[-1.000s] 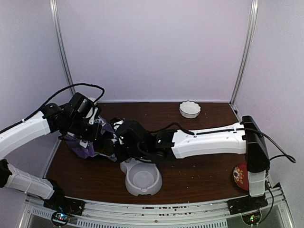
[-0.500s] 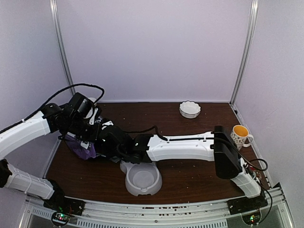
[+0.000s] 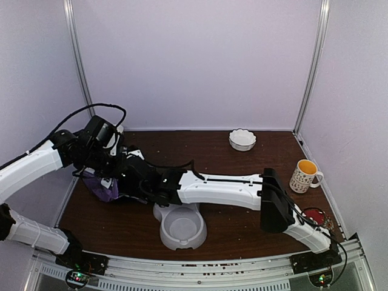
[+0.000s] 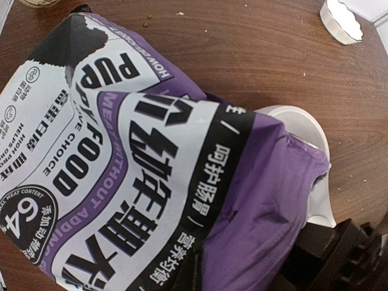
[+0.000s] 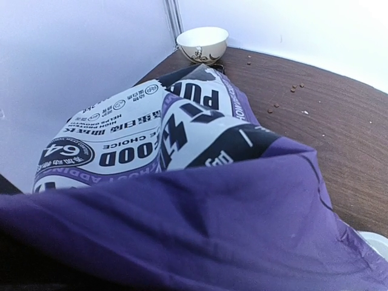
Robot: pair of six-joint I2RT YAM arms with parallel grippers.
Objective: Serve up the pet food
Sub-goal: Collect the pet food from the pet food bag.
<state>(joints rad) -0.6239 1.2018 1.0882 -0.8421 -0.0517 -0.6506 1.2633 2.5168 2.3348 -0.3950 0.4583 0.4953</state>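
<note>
One pale grey plastic double bowl [image 3: 180,229] sits nearest on the dark brown wooden worktop [image 3: 230,227]. Just behind it is one crumpled purple bag [image 4: 151,182] printed "PUPPY FOOD", with both arms meeting at it. The left fingers [image 3: 111,174] are closed; the right fingers [image 3: 134,185] are buried behind the bag, so their state cannot be told. Beyond the bag, about six small reddish-brown kibble pellets [image 5: 293,88] lie loose on the wood. One white mug [image 3: 302,176] with a yellow inside stands to the right. Farthest back are one white scalloped dish [image 3: 242,139] and one white patterned bowl [image 5: 203,41].
</note>
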